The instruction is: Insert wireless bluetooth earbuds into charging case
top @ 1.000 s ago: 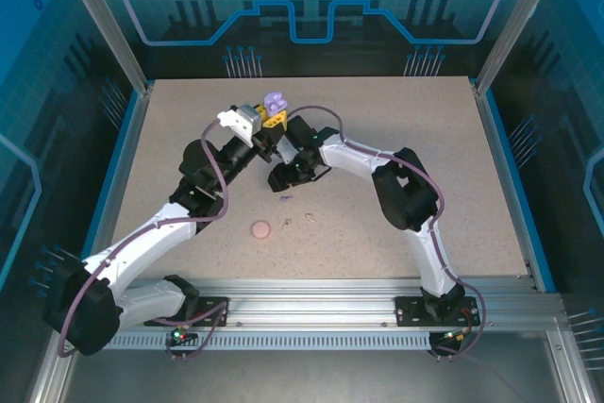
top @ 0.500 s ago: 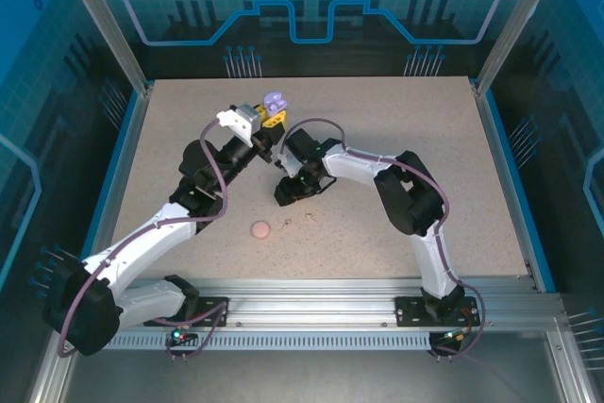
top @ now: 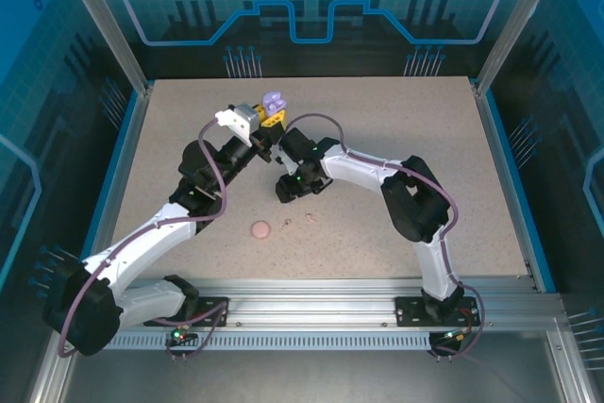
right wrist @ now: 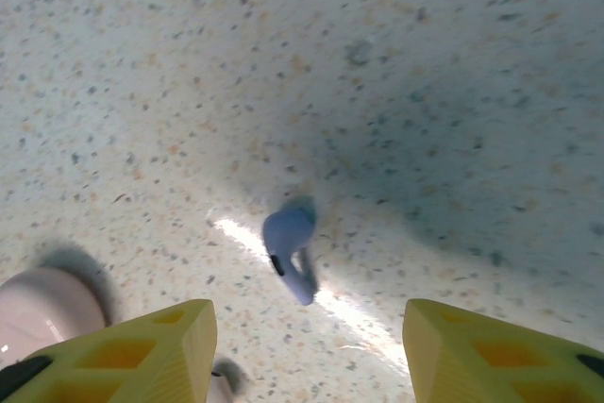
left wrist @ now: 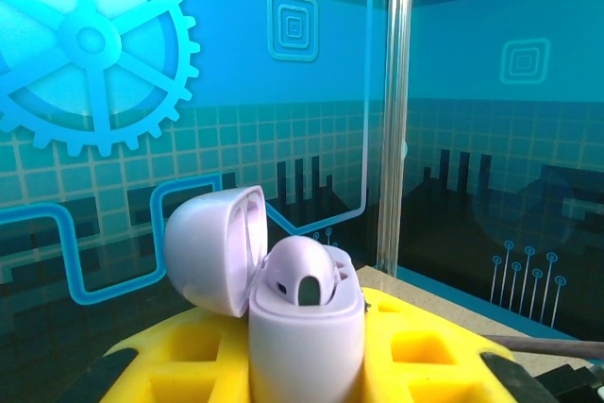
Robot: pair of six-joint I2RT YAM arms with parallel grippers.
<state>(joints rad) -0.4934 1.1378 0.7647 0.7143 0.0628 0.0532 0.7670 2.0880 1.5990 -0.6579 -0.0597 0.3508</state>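
My left gripper (top: 269,117) is raised at the back of the table and shut on the open lavender charging case (top: 275,101). In the left wrist view the case (left wrist: 307,337) stands upright between the yellow fingers (left wrist: 160,356), lid (left wrist: 215,247) swung back, and one lavender earbud (left wrist: 304,276) sits in it. My right gripper (top: 285,193) points down at the table, open. Between and just beyond its yellow fingertips (right wrist: 142,346) a second lavender earbud (right wrist: 291,252) lies on the tabletop, untouched. Two pale pink earbuds (top: 286,225) (top: 310,219) lie nearer the front.
A round pink case (top: 260,229) lies shut on the table in front of the right gripper, and its edge (right wrist: 42,313) is at the lower left of the right wrist view. Blue walls and metal posts (top: 495,40) surround the speckled table (top: 425,139).
The right gripper has moved away from the left gripper, over the lavender earbud. The left gripper with the case has barely shifted.
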